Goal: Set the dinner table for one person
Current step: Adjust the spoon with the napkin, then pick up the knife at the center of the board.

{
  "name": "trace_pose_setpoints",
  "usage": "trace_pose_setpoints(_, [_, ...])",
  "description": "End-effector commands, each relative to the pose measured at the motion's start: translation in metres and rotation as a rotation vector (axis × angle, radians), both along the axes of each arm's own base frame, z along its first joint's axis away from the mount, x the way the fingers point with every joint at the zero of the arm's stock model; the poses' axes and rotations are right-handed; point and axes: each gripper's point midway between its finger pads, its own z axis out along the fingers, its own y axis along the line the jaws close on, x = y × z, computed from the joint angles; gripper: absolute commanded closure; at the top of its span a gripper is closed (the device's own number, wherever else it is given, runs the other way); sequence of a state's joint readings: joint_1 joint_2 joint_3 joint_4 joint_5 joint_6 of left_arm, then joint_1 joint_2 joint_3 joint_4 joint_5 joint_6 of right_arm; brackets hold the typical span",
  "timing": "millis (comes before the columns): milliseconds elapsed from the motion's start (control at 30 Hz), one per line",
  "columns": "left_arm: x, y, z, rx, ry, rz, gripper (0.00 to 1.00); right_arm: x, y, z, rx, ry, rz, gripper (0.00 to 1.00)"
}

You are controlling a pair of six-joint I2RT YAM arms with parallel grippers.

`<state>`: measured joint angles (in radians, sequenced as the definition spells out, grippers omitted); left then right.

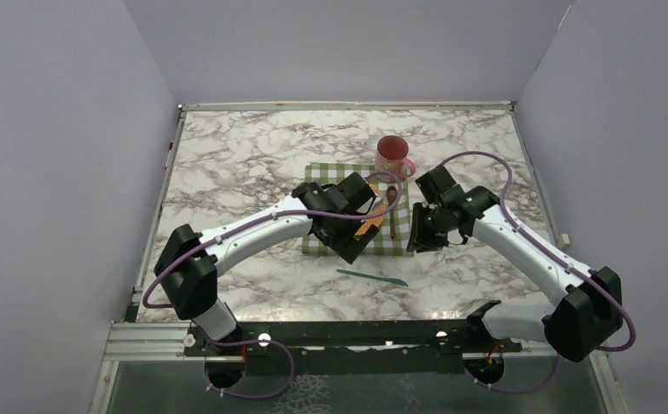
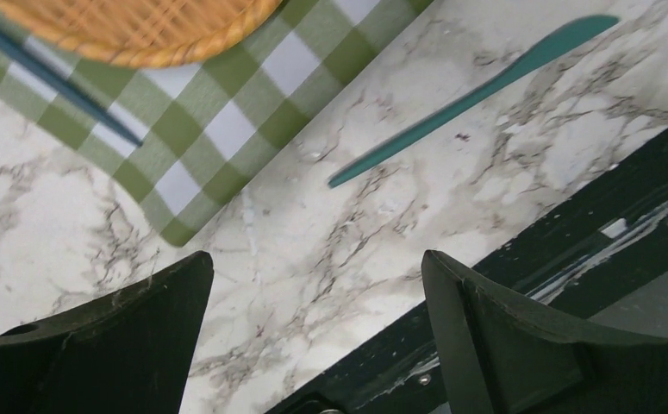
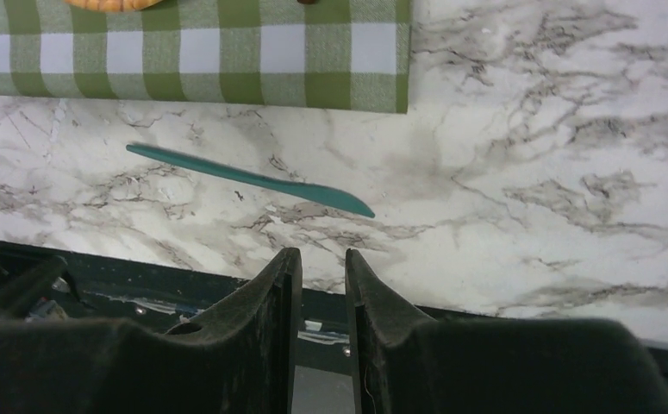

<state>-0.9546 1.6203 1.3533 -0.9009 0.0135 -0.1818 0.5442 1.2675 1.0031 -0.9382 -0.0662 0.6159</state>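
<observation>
The dinner table (image 1: 244, 164) is white marble with grey veins. On its middle lies a green-and-white checked cloth (image 1: 330, 172) bearing an orange wicker plate (image 2: 140, 30), a dark blue utensil handle (image 2: 54, 82) and a brown wooden spoon (image 1: 392, 216). A teal knife (image 1: 373, 277) lies on bare marble nearer than the cloth. My left gripper (image 1: 352, 246) hovers over the cloth's near edge, open wide and empty (image 2: 317, 256). My right gripper (image 1: 421, 233) hangs just right of the cloth, its jaws a narrow gap apart with nothing between them (image 3: 323, 252).
A red mug (image 1: 394, 155) stands at the cloth's far right corner. The dark metal frame (image 1: 347, 332) runs along the table's near edge, close below both grippers. Grey walls enclose the table on the other three sides.
</observation>
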Motion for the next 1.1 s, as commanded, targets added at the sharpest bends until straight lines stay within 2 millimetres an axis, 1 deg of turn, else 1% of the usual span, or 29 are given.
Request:
trace_pose_setpoints(0, [-0.014,0.032,0.004,0.039,-0.001,0.01,0.06,-0.015,-0.016,0.016,-0.024,0.007,-0.123,0.7])
trace_pose_setpoints(67, [-0.022,0.035,-0.002,0.053,0.01,-0.022,0.06,-0.016,-0.025,0.019,-0.046,-0.019,-0.145,0.7])
trace_pose_setpoints(133, [-0.031,0.035,-0.009,0.073,0.015,-0.067,0.07,-0.018,-0.028,0.02,-0.05,-0.024,-0.156,0.7])
trace_pose_setpoints(233, [-0.044,0.03,-0.019,0.12,0.002,-0.164,0.08,-0.023,-0.033,0.02,-0.061,-0.009,-0.202,0.7])
trace_pose_setpoints(333, [-0.048,0.024,-0.027,0.168,-0.054,-0.232,0.08,-0.024,-0.037,0.024,-0.065,-0.021,-0.245,0.7])
trace_pose_setpoints(433, [-0.046,0.017,-0.033,0.2,-0.098,-0.274,0.09,-0.017,-0.038,0.035,-0.048,-0.075,-0.267,0.7])
trace_pose_setpoints(533, [-0.041,0.011,-0.039,0.214,-0.129,-0.289,0.1,-0.01,-0.046,0.05,-0.068,-0.122,-0.333,0.7])
trace_pose_setpoints(633, [-0.033,0.009,-0.051,0.248,-0.16,-0.291,0.13,-0.001,-0.056,0.074,-0.076,-0.204,-0.385,0.7])
trace_pose_setpoints(733, [-0.025,0.005,-0.056,0.273,-0.204,-0.292,0.14,0.008,-0.063,0.103,-0.064,-0.302,-0.421,0.7])
trace_pose_setpoints(800, [-0.022,0.001,-0.059,0.279,-0.217,-0.302,0.14,0.011,-0.067,0.115,-0.063,-0.343,-0.435,0.7])
trace_pose_setpoints(933, [-0.023,-0.008,-0.07,0.284,-0.196,-0.339,0.15,0.01,-0.076,0.118,-0.078,-0.359,-0.476,0.7])
trace_pose_setpoints(1067, [-0.026,-0.016,-0.079,0.294,-0.186,-0.362,0.16,0.009,-0.075,0.117,-0.051,-0.377,-0.48,0.7])
